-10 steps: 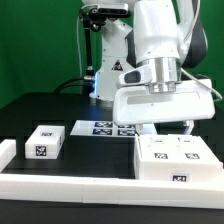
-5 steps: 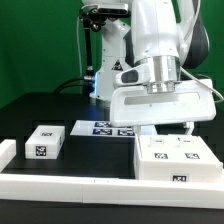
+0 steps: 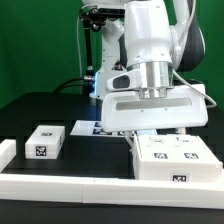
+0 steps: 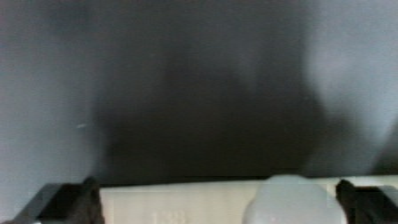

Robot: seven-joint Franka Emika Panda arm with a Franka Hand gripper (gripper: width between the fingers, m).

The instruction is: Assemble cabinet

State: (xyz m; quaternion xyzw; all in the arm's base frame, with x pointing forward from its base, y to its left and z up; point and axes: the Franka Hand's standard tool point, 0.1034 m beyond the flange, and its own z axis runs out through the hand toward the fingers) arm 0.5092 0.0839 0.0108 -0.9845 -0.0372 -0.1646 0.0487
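Plainly, the cabinet [image 3: 176, 160] sat on the black worktop [image 3: 40, 108] at the exterior view's right, just behind the long low white rail [image 3: 60, 186] that ran along the front edge. It was a white boxy body, standing flat, with black-and-white square tags on its top face and one more on the side facing the camera.

The arm hung over the cabinet's rear edge, its broad white hand tilted a little. The claw [image 3: 152, 126] pointed down at a slant, right at the back of the cabinet's top. Whether it touched the cabinet could not be told, because the hand's body partly hid the fingers in the exterior view. In the wrist view one blurred pale knob [image 4: 285, 198] showed, over a white surface with dark fingertips at either side. The wrist view showed that the claw was spread wide, not gripping anything.

A small white tagged block [image 3: 44, 142] lay well apart from the cabinet, toward the exterior view's left, with one tag on top and one on its front. The marker board [image 3: 102, 128] lay flat between the block and the arm, further back, partly covered by the hand. At the far left edge sat another short white piece [image 3: 7, 150], cut off by the frame.
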